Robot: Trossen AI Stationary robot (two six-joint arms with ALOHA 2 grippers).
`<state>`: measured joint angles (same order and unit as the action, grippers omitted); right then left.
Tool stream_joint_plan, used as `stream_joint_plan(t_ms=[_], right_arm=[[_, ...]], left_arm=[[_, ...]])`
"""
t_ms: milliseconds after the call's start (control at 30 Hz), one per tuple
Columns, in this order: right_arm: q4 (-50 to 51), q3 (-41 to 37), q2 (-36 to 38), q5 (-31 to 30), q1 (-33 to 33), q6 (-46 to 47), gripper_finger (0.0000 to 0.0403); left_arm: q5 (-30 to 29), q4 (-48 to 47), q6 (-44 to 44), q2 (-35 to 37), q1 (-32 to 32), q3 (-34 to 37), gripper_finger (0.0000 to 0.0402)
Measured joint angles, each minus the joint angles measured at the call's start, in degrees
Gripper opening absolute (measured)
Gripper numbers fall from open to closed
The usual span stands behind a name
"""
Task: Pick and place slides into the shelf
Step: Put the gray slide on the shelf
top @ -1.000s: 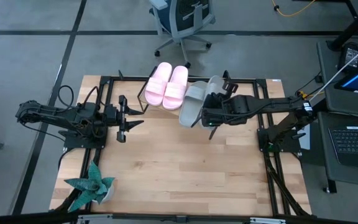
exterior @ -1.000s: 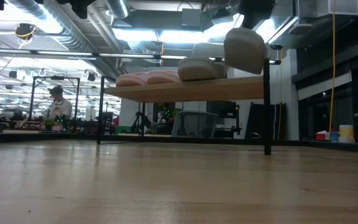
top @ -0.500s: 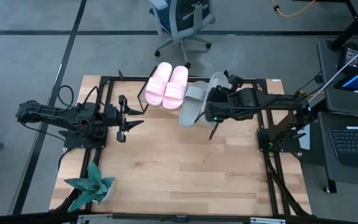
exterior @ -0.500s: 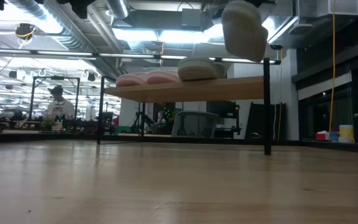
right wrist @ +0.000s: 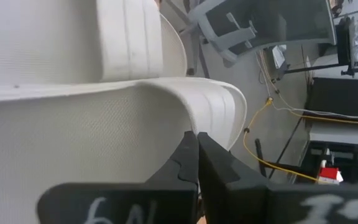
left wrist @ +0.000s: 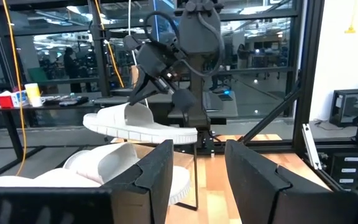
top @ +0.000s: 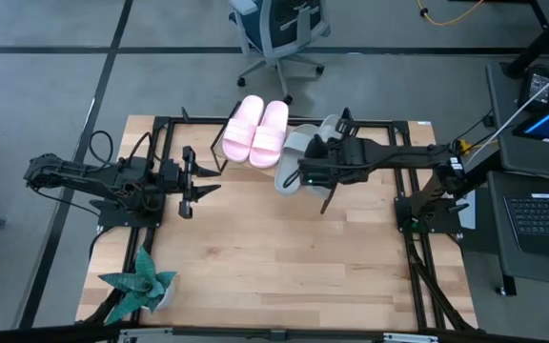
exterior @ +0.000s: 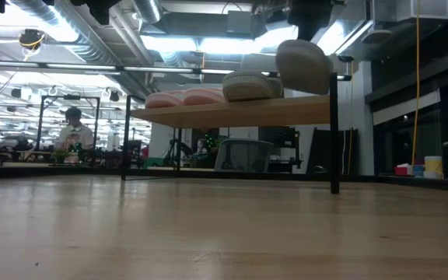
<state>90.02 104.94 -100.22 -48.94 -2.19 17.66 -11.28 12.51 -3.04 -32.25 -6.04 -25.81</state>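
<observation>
High view: right gripper [top: 305, 177] clamped on the strap of a grey-green slide [top: 327, 131], at 3 o'clock of the shelved pink pair [top: 255, 130]; left gripper [top: 191, 186] waits apart. Low view: slide hangs above the shelf [exterior: 286, 111]. Judged light, soft foam; strap grips best.

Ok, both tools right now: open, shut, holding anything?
Left tool: open, empty.
Right tool: shut on a grey-green slide above the shelf.

Wooden table [top: 284, 257], shelf [top: 381, 126] stood at its far edge, pink pair [top: 255, 129] and one grey-green slide [top: 292, 158] lay on it, plant [top: 141, 286] at near left corner.
</observation>
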Motion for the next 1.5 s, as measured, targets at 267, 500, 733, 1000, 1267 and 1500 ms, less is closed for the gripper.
stream_joint_plan(t_ms=[267, 500, 733, 1000, 1267, 1500], right_arm=[[0.0, -0.1, 0.0, 2.0, 0.1, 0.1, 0.0000], [0.0, -0.1, 0.0, 1.9, 0.1, -0.2, 0.0000], [-0.1, 2.8, 1.4, 2.6, -0.3, 3.3, 0.0000], [0.1, 2.6, 10.6, 0.8, -1.9, 13.8, 0.0000], [0.0, -15.9, 23.3, -2.2, -7.7, 32.0, 0.0000], [-3.3, -20.0, 23.9, 0.5, -8.9, 30.7, 0.0000]], left_arm=[[0.1, 0.0, 0.0, 0.0, 0.0, 0.0, 0.0139], [0.1, 0.0, 0.0, 0.0, 0.0, 0.0, 0.0139], [0.0, 0.0, 0.0, 0.0, 0.0, 0.0, 0.0139], [0.0, 0.0, -0.1, 0.0, 0.0, 0.0, 0.0139], [0.0, 0.1, -0.1, 0.0, 0.0, 0.0, 0.0139], [-1.6, 0.4, 0.0, 0.0, 0.0, 0.0, 0.0139]])
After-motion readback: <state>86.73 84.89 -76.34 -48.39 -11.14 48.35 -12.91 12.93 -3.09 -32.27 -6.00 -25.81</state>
